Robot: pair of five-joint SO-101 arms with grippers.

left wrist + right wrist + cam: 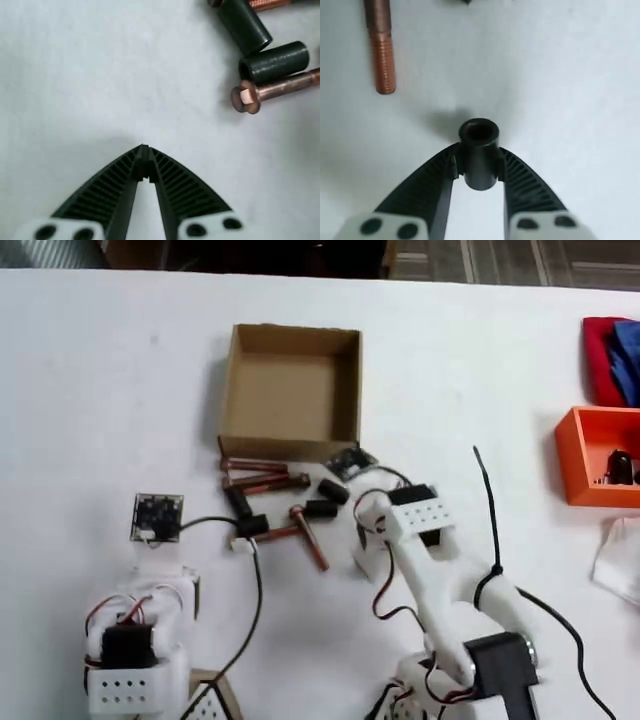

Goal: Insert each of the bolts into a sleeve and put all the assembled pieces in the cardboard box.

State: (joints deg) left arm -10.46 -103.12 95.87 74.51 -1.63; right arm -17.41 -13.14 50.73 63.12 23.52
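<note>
Jaws of the right arm (440, 585) are clamped on a black sleeve (479, 150), its open bore pointing out past their tips, beside the loose bolts (265, 480) that lie mid-tabletop (100, 380) in front of the cardboard box (228, 390). The nearest bolt (379, 45) lies close to this sleeve on the side toward the left edge, its long axis roughly parallel to the bore and its threaded end toward the near edge. The left arm (130, 660) sits by the near left corner, jaws pressed together and empty, farther from that bolt than the right.
</note>
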